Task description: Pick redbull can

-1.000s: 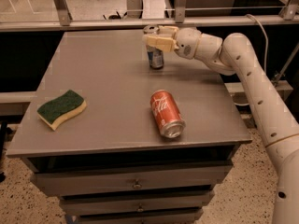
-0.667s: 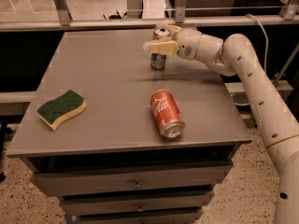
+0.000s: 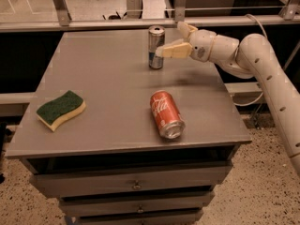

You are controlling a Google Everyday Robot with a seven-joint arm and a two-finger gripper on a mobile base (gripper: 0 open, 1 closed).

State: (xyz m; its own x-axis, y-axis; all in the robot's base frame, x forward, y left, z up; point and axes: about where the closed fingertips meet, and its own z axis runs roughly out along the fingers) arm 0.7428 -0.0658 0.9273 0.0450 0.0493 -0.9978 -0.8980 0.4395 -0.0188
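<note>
The redbull can (image 3: pixel 155 46), slim and silver with bluish markings, stands upright at the back middle of the grey table (image 3: pixel 108 78). My gripper (image 3: pixel 169 40) is open just to the right of it at can height. The near finger (image 3: pixel 172 51) points left and its tip reaches the can's right side. The far finger (image 3: pixel 184 29) lies behind and to the right of the can. The can is not enclosed by the fingers.
A red cola can (image 3: pixel 166 114) lies on its side at the front middle of the table. A green and yellow sponge (image 3: pixel 61 109) lies at the front left. Drawers sit below the tabletop (image 3: pixel 136 185). A metal rail (image 3: pixel 93 25) runs behind the table.
The gripper, which covered the middle of the redbull can, has drawn back to the right. The can's middle now shows. The can has shifted slightly.
</note>
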